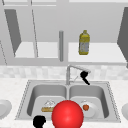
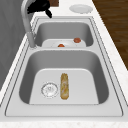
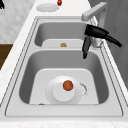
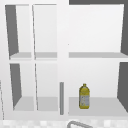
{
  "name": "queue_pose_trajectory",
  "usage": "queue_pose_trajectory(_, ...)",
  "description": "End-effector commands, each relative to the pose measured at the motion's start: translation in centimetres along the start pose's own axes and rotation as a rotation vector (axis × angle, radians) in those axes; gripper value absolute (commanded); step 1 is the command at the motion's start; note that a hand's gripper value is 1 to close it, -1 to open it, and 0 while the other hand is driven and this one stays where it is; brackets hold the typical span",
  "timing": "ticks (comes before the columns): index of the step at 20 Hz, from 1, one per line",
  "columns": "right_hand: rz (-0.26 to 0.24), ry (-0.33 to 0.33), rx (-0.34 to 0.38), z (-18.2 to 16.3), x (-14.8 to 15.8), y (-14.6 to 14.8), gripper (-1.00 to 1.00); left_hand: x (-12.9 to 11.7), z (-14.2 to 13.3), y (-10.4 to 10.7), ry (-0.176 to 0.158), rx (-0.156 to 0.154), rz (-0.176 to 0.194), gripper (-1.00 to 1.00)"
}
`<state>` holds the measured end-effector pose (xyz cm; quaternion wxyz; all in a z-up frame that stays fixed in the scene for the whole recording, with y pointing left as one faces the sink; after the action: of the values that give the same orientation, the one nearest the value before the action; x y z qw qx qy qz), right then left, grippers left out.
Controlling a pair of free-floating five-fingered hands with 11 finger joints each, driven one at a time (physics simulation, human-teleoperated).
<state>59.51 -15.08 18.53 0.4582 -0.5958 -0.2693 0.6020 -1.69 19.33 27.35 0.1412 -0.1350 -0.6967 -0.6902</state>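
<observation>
Nearest the front camera, a large red ball covers the middle of the sink's front rim, and the left hand hangs just beside it to the left, above the desk edge; whether its fingers are apart or together cannot be told. Behind them lies the steel double sink. Its left basin holds a bread roll lying lengthwise beside the round drain, close to it; whether they touch cannot be told. Its right basin holds a white plate with a small orange-red fruit on it. The right hand is at the spout end of the grey faucet, just under the spout in the right side view; its fingers are spread apart, one pointing down toward the right basin and another stretched out toward the back wall, clamped on nothing. On each side of the sink a white plate rests on the desk. Above, an open wall cabinet carries a yellow bottle standing upright on its lower right shelf.
</observation>
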Motion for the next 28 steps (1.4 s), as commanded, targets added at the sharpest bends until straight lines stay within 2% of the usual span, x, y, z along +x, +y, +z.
queue_pose_trajectory(1,-0.102,-0.093,0.038,0.3,0.2,0.5,-1.00,0.0,0.0,0.0,0.000,0.000,0.000,0.00)
queue_pose_trajectory(12,-0.236,-0.258,0.074,1.5,0.2,1.5,-1.00,0.0,0.0,0.0,0.000,0.000,0.000,0.00)
queue_pose_trajectory(23,-0.387,-0.418,0.035,1.8,0.2,1.6,-1.00,0.0,0.0,0.0,0.000,0.000,0.000,0.00)
queue_pose_trajectory(28,-0.442,-0.462,0.031,1.9,-0.4,1.1,-1.00,0.0,0.0,0.0,0.000,0.000,0.000,0.00)
